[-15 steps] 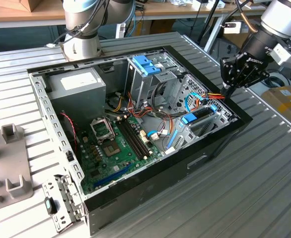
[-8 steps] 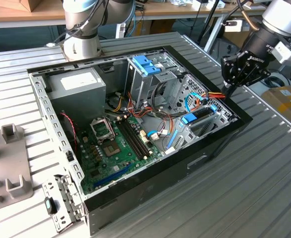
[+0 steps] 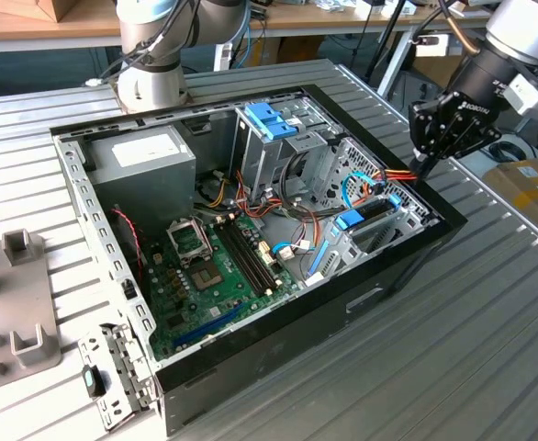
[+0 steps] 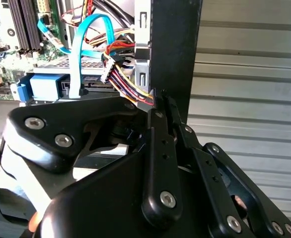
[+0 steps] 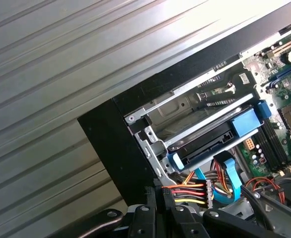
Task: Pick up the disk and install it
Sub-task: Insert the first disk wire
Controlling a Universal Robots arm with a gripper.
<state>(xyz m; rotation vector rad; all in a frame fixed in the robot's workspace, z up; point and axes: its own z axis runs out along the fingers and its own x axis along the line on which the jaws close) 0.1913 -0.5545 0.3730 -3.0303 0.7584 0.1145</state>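
Note:
The disk [image 3: 365, 215], dark with a blue plastic carrier frame, lies in the drive bay at the corner of the open computer case [image 3: 379, 294] on the exterior view's right. Both wrist views show the disk [image 5: 207, 142] in its bay, its blue frame [image 4: 46, 87] toward the motherboard. My gripper [image 3: 423, 171] hangs just above the case's wall beside that bay. Its black fingers [image 4: 158, 129] stand nearly closed, with a cable bundle between them. The gripper's tips [image 5: 158, 192] hold this red, yellow and black cable bundle [image 5: 187, 192].
Inside the case are a grey power-supply box [image 3: 145, 161], a metal drive cage with a blue handle [image 3: 271, 119], the green motherboard [image 3: 214, 266] and a blue data cable [image 4: 78, 54]. A second arm's base [image 3: 150, 78] stands behind the case. A grey fixture [image 3: 12, 303] sits on the exterior view's left.

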